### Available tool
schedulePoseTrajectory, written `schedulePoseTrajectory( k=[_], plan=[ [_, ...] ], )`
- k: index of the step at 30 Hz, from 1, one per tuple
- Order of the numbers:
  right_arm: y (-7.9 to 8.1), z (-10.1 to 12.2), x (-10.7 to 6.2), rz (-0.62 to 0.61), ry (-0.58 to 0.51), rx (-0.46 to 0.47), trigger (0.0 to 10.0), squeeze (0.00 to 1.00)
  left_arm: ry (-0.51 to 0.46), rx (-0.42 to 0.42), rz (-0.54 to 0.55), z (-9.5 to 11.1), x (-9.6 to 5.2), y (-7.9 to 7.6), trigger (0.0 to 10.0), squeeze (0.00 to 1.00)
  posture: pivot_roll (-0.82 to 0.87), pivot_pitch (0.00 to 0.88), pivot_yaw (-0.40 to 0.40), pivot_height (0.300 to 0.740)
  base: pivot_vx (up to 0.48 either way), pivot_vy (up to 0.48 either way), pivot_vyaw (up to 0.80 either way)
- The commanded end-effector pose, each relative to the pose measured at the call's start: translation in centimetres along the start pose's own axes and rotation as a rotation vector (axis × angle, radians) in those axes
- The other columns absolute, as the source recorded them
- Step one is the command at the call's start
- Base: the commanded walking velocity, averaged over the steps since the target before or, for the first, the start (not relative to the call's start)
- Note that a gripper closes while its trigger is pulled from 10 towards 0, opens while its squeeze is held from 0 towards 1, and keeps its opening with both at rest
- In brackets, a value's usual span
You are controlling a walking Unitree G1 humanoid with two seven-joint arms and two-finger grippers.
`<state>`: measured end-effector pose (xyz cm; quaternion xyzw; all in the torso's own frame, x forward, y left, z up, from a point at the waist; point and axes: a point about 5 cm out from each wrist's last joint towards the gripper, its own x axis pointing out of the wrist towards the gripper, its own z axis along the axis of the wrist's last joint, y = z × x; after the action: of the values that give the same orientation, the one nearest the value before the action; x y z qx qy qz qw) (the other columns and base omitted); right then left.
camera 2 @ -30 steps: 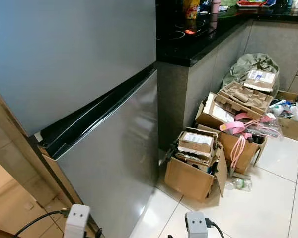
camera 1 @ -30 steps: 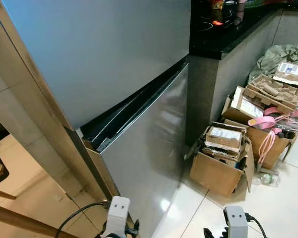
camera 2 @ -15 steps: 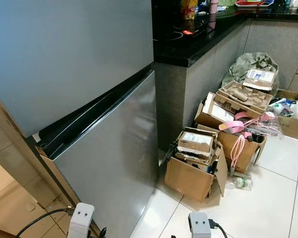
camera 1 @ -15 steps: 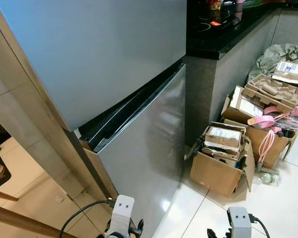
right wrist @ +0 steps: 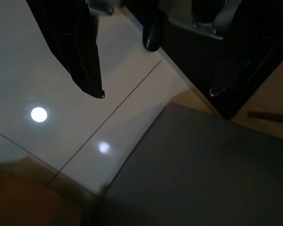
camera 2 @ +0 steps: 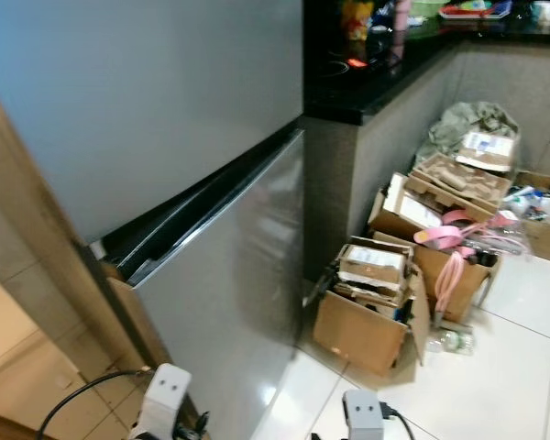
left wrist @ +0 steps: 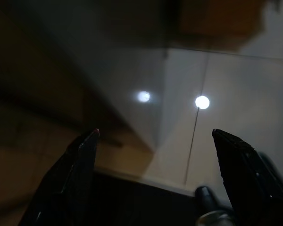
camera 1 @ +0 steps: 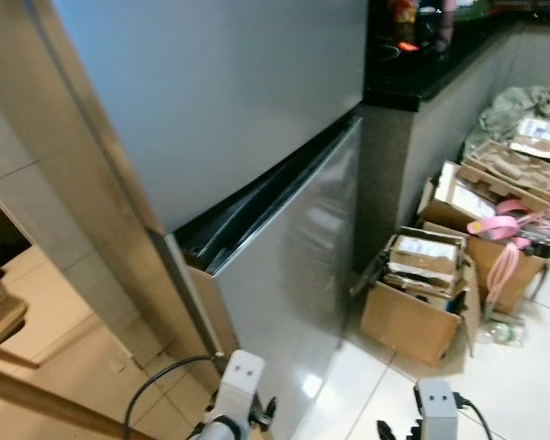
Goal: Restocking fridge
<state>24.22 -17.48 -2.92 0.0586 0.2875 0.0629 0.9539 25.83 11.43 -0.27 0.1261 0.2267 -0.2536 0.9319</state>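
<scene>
The fridge stands in front of me, seen at a slant. Its grey upper door is closed and its steel lower door slightly open, with a dark handle gap between them. Both arms hang low at the bottom edge of the eye views, the left wrist by the fridge's lower corner and the right wrist over the white floor. In the left wrist view my left gripper is open above glossy tiles. My right gripper is open too, holding nothing, over the tiles and the fridge's grey side.
A black counter adjoins the fridge on the right. Open cardboard boxes with packages, a pink item and a grey-green bag crowd the floor at its foot. A plastic bottle lies there. Wooden furniture stands left.
The whole picture has slid to the right and turned blurry, so the camera moved. Fridge, boxes and both hanging arms keep their places.
</scene>
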Motion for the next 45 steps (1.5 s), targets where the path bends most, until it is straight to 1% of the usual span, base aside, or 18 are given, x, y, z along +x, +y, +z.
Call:
schedulePoseTrajectory(
  k=[1,6,8,11,13,15,16,19,25,32,35,36,37,38,40,42,43,45],
  plan=[
    [-0.5,-0.4,-0.1,-0.018,0.023,0.004,10.0,0.0,-0.008,0.157,-0.177,0.5,0.3,-1.6,10.0,0.0,-0.03,0.115,0.106,0.717,0.0,0.0,0.0],
    [-0.5,-0.3,-0.1,-0.018,0.022,0.001,10.0,0.0,-0.034,0.253,-0.325,1.2,0.5,-3.2,10.0,0.0,-0.04,0.113,0.1,0.717,0.0,0.0,0.0],
    [-0.5,-0.3,0.0,-0.014,0.025,-0.005,10.0,0.0,-0.052,0.308,-0.451,2.0,0.9,-4.6,10.0,0.0,-0.04,0.112,0.094,0.717,0.0,0.0,0.0],
    [-0.3,-0.1,0.1,-0.005,0.021,-0.019,10.0,0.0,-0.061,0.345,-0.449,3.1,1.7,-4.5,10.0,0.0,-0.04,0.112,0.095,0.717,0.0,0.0,0.0],
    [-0.3,0.0,0.1,-0.005,0.015,-0.023,10.0,0.0,-0.058,0.371,-0.384,3.4,2.1,-3.6,10.0,0.0,-0.05,0.111,0.098,0.717,0.0,0.0,0.0],
    [-0.2,0.3,0.3,-0.01,0.001,-0.024,10.0,0.0,-0.054,0.417,-0.192,4.2,2.7,-1.0,10.0,0.0,-0.04,0.113,0.101,0.717,0.0,0.0,0.0],
    [-0.2,0.3,0.3,-0.01,0.001,-0.024,10.0,0.0,-0.054,0.417,-0.192,4.2,2.7,-1.0,10.0,0.0,-0.04,0.113,0.101,0.717,0.0,0.0,0.0],
    [-0.1,0.6,0.4,-0.016,-0.013,-0.026,10.0,0.0,-0.071,0.406,0.06,5.6,2.7,3.2,10.0,0.0,-0.04,0.118,0.095,0.717,0.0,0.0,0.0],
    [0.0,0.6,0.4,-0.012,-0.017,-0.033,10.0,0.0,-0.049,0.441,0.238,5.6,1.8,6.7,10.0,0.0,-0.03,0.126,0.09,0.717,0.0,0.0,0.0],
    [0.2,0.6,0.4,-0.007,-0.019,-0.042,10.0,0.0,-0.004,0.306,0.464,4.2,0.2,9.8,10.0,0.0,-0.03,0.133,0.086,0.717,0.0,0.0,0.0],
    [0.5,0.7,0.5,0.007,-0.022,-0.052,10.0,0.0,0.085,0.094,0.762,1.4,-2.5,13.4,10.0,0.0,-0.03,0.133,0.085,0.717,0.0,0.0,0.0],
    [0.5,0.7,0.5,0.007,-0.022,-0.052,10.0,0.0,0.085,0.094,0.762,1.4,-2.5,13.4,10.0,0.0,-0.03,0.133,0.085,0.717,0.0,0.0,0.0],
    [0.6,0.6,0.5,0.013,-0.022,-0.055,10.0,0.0,0.124,0.009,0.874,0.3,-3.8,14.6,10.0,0.0,-0.03,0.133,0.087,0.717,0.0,0.0,0.0],
    [0.6,0.6,0.5,0.013,-0.022,-0.055,10.0,0.0,0.124,0.009,0.874,0.3,-3.8,14.6,10.0,0.0,-0.03,0.133,0.087,0.717,0.0,0.0,0.0],
    [0.7,0.5,0.4,0.018,-0.018,-0.057,10.0,0.0,0.189,-0.095,0.998,-1.6,-5.7,15.9,10.0,0.0,-0.03,0.128,0.091,0.717,0.0,0.0,0.0],
    [0.8,0.1,0.5,0.029,0.01,-0.041,10.0,0.0,0.211,-0.19,0.921,-2.8,-5.5,15.0,10.0,0.0,-0.02,0.121,0.095,0.717,0.0,0.0,0.0],
    [0.8,0.1,0.5,0.029,0.01,-0.041,10.0,0.0,0.211,-0.19,0.921,-2.8,-5.5,15.0,10.0,0.0,-0.02,0.121,0.095,0.717,0.0,0.0,0.0],
    [1.1,-0.9,0.4,0.057,0.069,-0.013,10.0,0.0,0.305,-0.36,0.609,-5.3,-3.8,10.7,10.0,0.0,-0.02,0.111,0.097,0.717,0.0,0.0,0.0]
  ],
)
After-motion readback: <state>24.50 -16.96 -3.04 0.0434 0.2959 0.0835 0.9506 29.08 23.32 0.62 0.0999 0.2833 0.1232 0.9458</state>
